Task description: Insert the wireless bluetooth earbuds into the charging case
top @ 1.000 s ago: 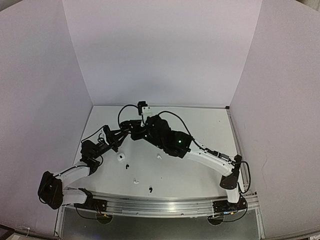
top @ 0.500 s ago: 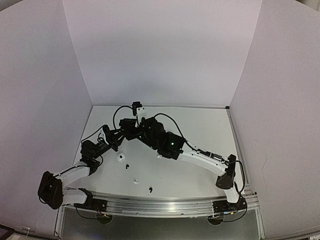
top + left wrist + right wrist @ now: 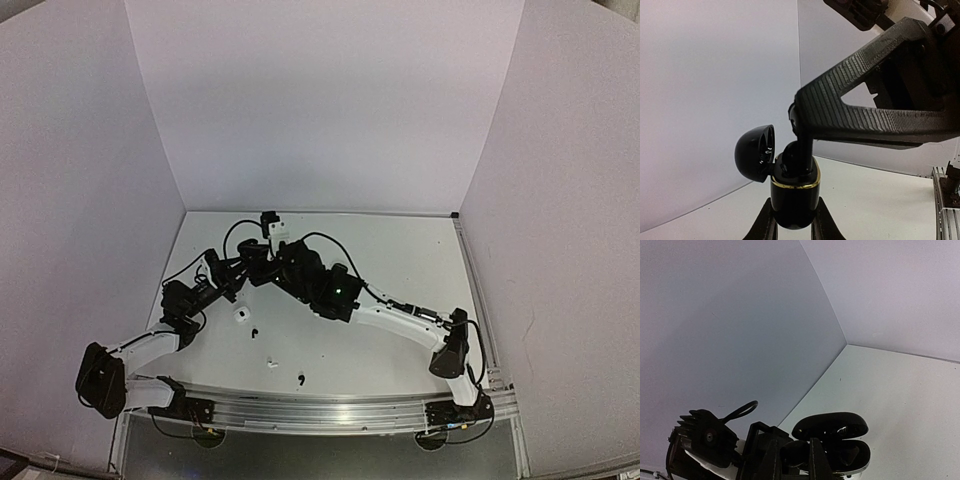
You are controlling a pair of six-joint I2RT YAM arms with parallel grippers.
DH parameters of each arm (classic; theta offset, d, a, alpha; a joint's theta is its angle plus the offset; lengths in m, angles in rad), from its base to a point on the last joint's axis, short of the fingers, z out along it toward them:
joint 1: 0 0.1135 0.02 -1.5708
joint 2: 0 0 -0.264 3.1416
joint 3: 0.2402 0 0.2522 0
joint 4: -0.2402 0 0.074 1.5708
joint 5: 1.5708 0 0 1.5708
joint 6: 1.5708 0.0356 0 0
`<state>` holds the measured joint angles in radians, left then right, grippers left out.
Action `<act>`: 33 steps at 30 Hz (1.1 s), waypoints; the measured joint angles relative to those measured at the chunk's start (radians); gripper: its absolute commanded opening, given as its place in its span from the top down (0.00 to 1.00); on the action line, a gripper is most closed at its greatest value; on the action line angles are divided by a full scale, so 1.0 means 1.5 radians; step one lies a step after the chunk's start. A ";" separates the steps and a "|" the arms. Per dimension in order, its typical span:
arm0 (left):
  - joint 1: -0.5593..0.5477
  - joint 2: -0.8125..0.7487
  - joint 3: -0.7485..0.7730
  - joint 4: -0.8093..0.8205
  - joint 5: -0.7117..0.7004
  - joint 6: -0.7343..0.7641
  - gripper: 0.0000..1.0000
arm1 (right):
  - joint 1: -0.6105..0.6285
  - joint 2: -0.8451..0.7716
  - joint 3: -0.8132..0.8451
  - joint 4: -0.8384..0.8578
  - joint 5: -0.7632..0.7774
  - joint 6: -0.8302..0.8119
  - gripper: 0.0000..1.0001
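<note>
Probably light and slippery: black earbud [image 3: 790, 157] pinched in right gripper [image 3: 801, 142], best at stem; case [image 3: 792, 200] clamped in left gripper [image 3: 792, 222].

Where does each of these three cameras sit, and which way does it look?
Top external: high behind the bases, looking down at the table; left arm and right arm show whole.
Left wrist: on the left arm, looking past the left gripper at the open black case it clamps; the right gripper dips in.
Right wrist: on the right arm, facing the wall corner; its own fingers at the bottom.
Shared: both wrist views show that case.
</note>
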<state>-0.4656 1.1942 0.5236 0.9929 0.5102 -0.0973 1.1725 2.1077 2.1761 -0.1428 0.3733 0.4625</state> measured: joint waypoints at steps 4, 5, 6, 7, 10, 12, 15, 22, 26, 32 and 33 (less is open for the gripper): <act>0.000 0.000 0.000 0.001 0.000 -0.005 1.00 | 0.000 0.000 -0.002 0.006 0.003 -0.003 1.00; 0.000 0.000 0.000 0.002 0.000 -0.005 1.00 | 0.000 0.000 -0.002 0.007 0.004 -0.004 1.00; 0.000 0.000 0.000 0.002 0.000 -0.005 1.00 | 0.000 0.000 -0.002 0.008 0.005 -0.004 1.00; 0.000 0.000 0.000 0.002 0.000 -0.005 1.00 | 0.000 0.001 -0.002 0.008 0.007 -0.005 1.00; 0.000 0.000 0.001 0.003 0.000 -0.005 1.00 | 0.000 0.002 -0.002 0.011 0.014 -0.006 1.00; 0.000 0.000 0.003 0.002 0.000 -0.006 1.00 | 0.000 0.004 -0.002 0.014 0.019 -0.007 1.00; 0.000 0.000 0.008 0.002 -0.001 -0.008 1.00 | 0.000 0.008 -0.002 0.027 0.026 -0.009 1.00; 0.000 0.001 0.008 0.002 -0.009 -0.012 1.00 | 0.000 0.019 -0.002 0.057 0.028 -0.008 1.00; 0.000 0.001 0.008 0.001 -0.012 -0.020 1.00 | 0.001 0.025 -0.002 0.070 0.028 -0.008 1.00; 0.000 0.001 0.008 0.001 -0.013 -0.022 1.00 | 0.001 0.025 -0.012 0.086 0.029 -0.002 1.00; 0.000 0.001 0.008 -0.002 -0.015 -0.022 1.00 | 0.001 0.025 -0.020 0.095 0.031 0.000 1.00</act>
<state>-0.4649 1.1950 0.5362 0.9894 0.4880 -0.1300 1.1732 2.1448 2.1466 0.0003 0.4198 0.4619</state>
